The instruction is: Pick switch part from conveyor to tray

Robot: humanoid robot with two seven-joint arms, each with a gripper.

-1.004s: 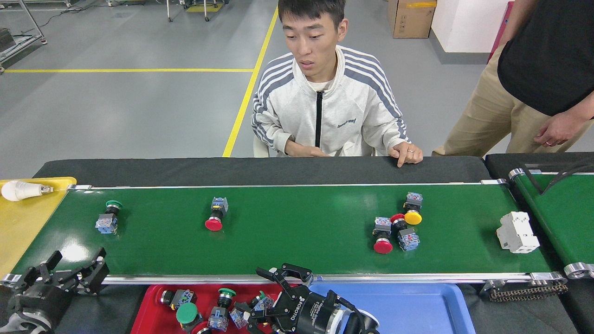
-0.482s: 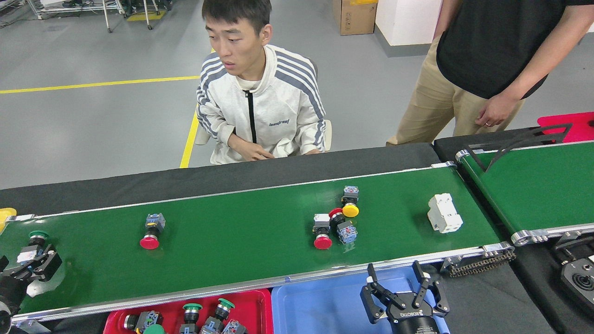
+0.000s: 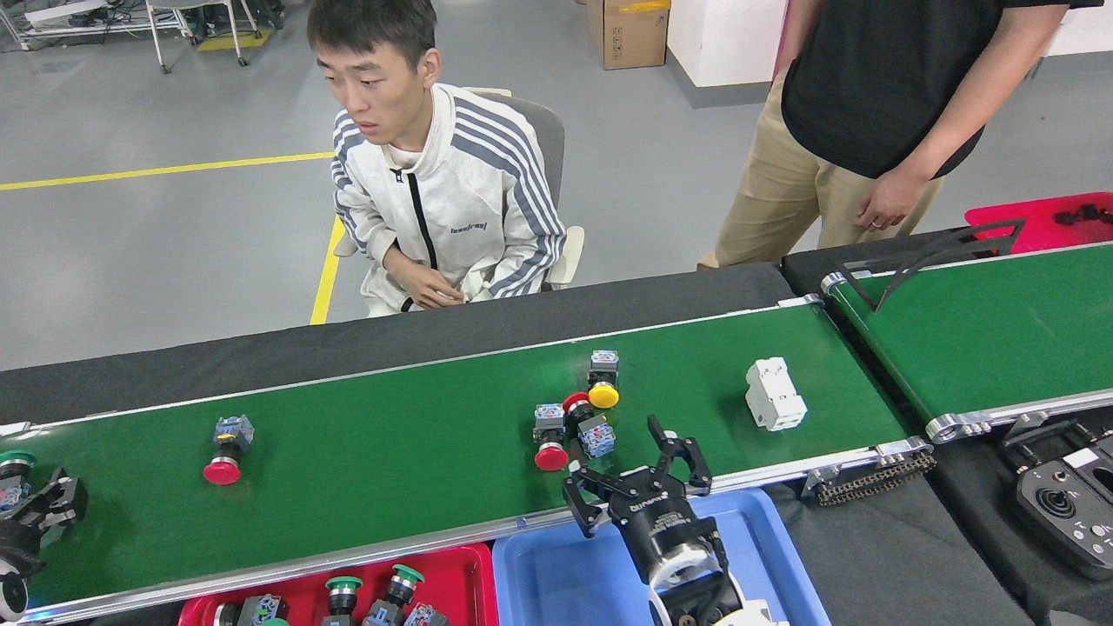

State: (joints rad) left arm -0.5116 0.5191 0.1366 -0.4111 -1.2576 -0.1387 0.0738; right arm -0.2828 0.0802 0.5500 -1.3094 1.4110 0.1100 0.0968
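The conveyor (image 3: 391,461) is the long green belt running across the head view. On it lie a red-capped switch part (image 3: 222,458), a cluster of three switch parts (image 3: 576,419) with red and yellow caps, and a green-capped switch part (image 3: 12,476) at the far left edge. My right gripper (image 3: 635,471) is open over the belt's near rail, just in front and to the right of the cluster, holding nothing. My left gripper (image 3: 43,513) sits at the far left against the green-capped part; its grip is unclear. The blue tray (image 3: 539,582) lies under my right arm.
A white breaker block (image 3: 774,393) stands on the belt's right end. A red tray (image 3: 469,569) holds several switch parts. A second green belt with a black guide bar (image 3: 939,256) is at right, a black controller (image 3: 1065,504) below it. One person sits behind the belt, another stands.
The view has swung right, so everything sits further left. My right gripper moved from over the trays to the belt's near rail beside the cluster. The seated person's hand left the table edge.
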